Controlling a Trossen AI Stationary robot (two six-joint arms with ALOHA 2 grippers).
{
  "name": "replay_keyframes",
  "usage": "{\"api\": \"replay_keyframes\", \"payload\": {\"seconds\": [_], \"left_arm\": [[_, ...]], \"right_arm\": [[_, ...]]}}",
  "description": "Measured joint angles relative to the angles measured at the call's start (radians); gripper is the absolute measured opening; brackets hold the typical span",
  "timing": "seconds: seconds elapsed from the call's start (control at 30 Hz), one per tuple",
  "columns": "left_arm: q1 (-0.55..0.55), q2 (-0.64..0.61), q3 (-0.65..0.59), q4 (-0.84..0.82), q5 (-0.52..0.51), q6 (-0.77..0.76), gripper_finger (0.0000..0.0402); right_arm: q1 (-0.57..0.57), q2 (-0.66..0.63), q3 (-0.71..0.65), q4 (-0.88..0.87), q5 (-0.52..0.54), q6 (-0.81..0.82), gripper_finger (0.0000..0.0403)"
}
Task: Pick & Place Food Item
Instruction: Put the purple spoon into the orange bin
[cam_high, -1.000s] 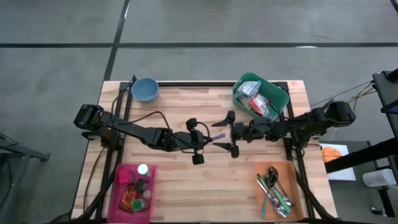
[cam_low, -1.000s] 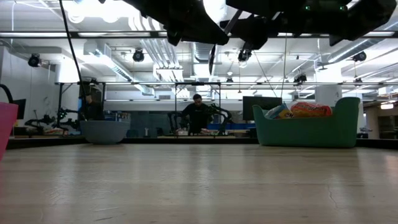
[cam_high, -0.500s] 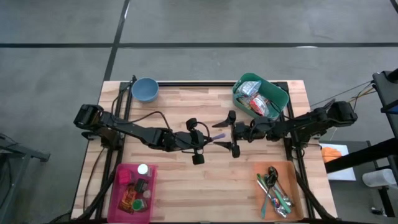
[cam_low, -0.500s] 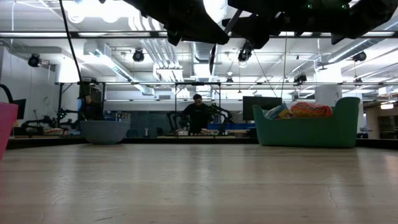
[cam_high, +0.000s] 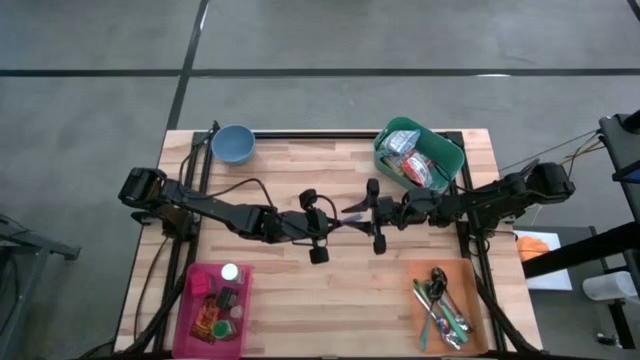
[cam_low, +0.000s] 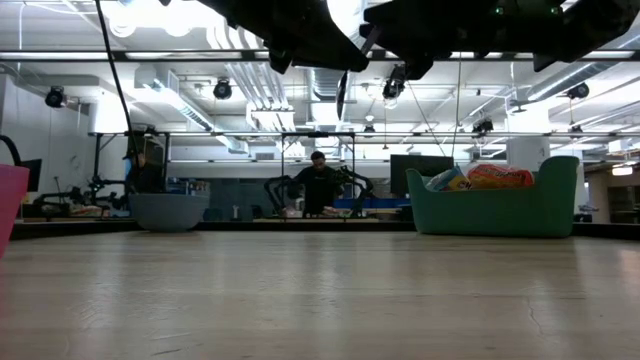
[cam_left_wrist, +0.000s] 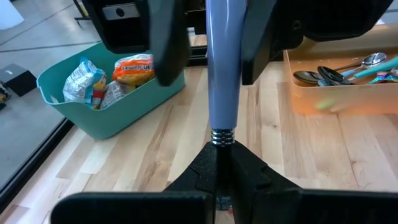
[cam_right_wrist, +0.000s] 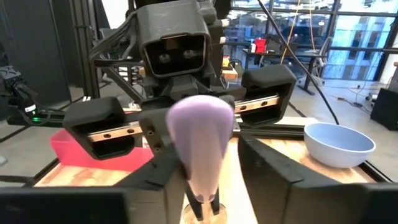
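Holding a purple-handled utensil mid-table, the left gripper is clamped tight on it. Right gripper fingers sit partly closed around the handle; can't tell if gripping

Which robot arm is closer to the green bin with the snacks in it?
The right one. The right gripper is mid-table, just in front of the green bin. The left gripper sits farther toward the table's left, holding a purple-handled utensil out to the right gripper.

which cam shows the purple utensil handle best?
Left wrist view: the handle fills the centre, with the left gripper gripping its metal neck. Right wrist shows its rounded end head-on; high view a sliver between both grippers; low view a dark strip overhead.
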Motion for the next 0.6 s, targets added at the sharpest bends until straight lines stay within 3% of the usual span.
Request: {"api": "replay_keyframes", "payload": {"seconds": [0.23,0.6], "left_arm": [[0.0,0.0,0.0,0.0,-0.005,-0.004,0.0017],[0.0,0.0,0.0,0.0,-0.003,-0.003,0.0017]], "right_arm": [[0.0,0.0,0.0,0.0,-0.002,-0.012,0.0052],[0.0,0.0,0.0,-0.001,-0.002,-0.025,0.0061]]}}
